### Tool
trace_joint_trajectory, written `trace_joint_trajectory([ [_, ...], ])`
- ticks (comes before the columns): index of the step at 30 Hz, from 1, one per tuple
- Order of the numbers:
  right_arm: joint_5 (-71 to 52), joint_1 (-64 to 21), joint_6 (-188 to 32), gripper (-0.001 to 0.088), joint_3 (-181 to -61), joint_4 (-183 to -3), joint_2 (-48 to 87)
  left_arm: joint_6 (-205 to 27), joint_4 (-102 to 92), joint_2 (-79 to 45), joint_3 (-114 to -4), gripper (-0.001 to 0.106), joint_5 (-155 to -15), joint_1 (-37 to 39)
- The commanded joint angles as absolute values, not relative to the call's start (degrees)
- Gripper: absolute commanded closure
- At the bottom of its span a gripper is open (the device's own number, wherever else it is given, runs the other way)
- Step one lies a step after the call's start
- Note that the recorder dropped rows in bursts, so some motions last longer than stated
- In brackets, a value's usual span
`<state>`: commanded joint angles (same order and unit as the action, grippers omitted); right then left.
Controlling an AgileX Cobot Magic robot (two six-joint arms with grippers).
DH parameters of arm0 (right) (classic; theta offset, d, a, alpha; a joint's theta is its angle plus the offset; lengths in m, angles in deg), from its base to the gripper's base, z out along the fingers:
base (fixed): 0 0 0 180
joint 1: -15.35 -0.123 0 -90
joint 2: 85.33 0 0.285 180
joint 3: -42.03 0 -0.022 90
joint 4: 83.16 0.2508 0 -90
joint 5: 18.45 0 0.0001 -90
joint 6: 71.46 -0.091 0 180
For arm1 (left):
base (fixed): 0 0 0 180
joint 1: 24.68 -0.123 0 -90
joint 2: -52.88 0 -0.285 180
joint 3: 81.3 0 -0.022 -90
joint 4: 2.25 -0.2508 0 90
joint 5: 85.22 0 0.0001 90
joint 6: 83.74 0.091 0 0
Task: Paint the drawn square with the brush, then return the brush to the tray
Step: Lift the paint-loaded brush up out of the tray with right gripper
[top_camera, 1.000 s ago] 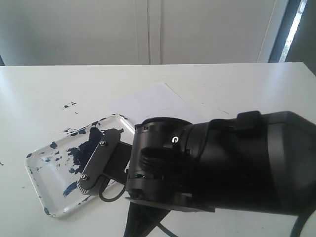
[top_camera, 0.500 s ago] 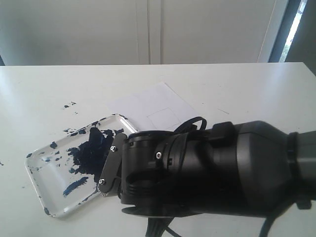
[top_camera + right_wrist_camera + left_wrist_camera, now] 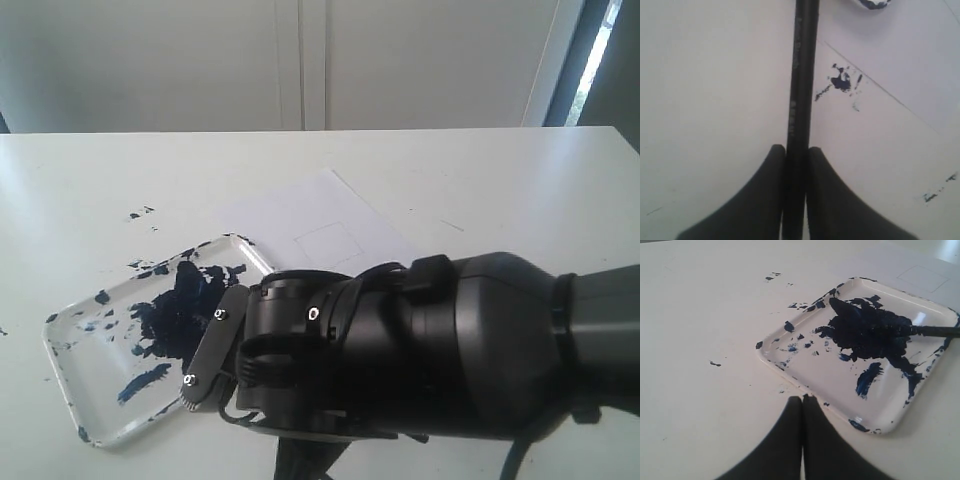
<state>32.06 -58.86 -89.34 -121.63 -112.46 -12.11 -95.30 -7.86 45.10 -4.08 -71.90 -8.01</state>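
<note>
The tray (image 3: pixel 790 367) is white, with a big dark blue blotch in its middle. The brush (image 3: pixel 935 331) lies with its tip in that blotch and its black handle runs out over the rim. My right gripper (image 3: pixel 796 147) is shut on the brush (image 3: pixel 802 75) handle, over the white table beside the tray's corner. My left gripper (image 3: pixel 802 399) is shut on nothing, held well above the table. The drawn square (image 3: pixel 328 243) is a bare thin outline on the paper sheet (image 3: pixel 280 210). A black arm (image 3: pixel 430 350) hides the brush and fingers in the exterior view.
Dark blue specks (image 3: pixel 140 213) dot the table beyond the tray (image 3: pixel 70 385). More specks (image 3: pixel 842 82) sit on the table just outside the paper's edge. A white wall stands behind the table's far edge (image 3: pixel 320 131).
The black arm has dropped lower and uncovered the drawn square. The dark blotch in the tray has grown and the tray has slid slightly to the left.
</note>
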Motion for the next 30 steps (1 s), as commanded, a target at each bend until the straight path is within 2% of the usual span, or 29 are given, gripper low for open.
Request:
trace_joint_trajectory([
  [5,30.23,-58.86,-89.59,0.0868,-121.63,-112.32,-11.68,-95.3,-7.86,45.1,-4.08,0.105,-71.9,-8.01],
  [17,42.69,-58.86,-97.33,0.0868,-121.63,-125.43,-11.69,-95.3,-7.86,45.1,-4.08,0.105,-71.9,-8.01],
  [23,42.2,-58.86,-97.55,0.0868,-121.63,-124.94,-11.69,-95.3,-7.86,45.1,-4.08,0.105,-71.9,-8.01],
  [30,34.89,-58.86,-96.71,0.0868,-121.63,-116.69,-11.43,-95.3,-7.86,45.1,-4.08,0.105,-71.9,-8.01],
])
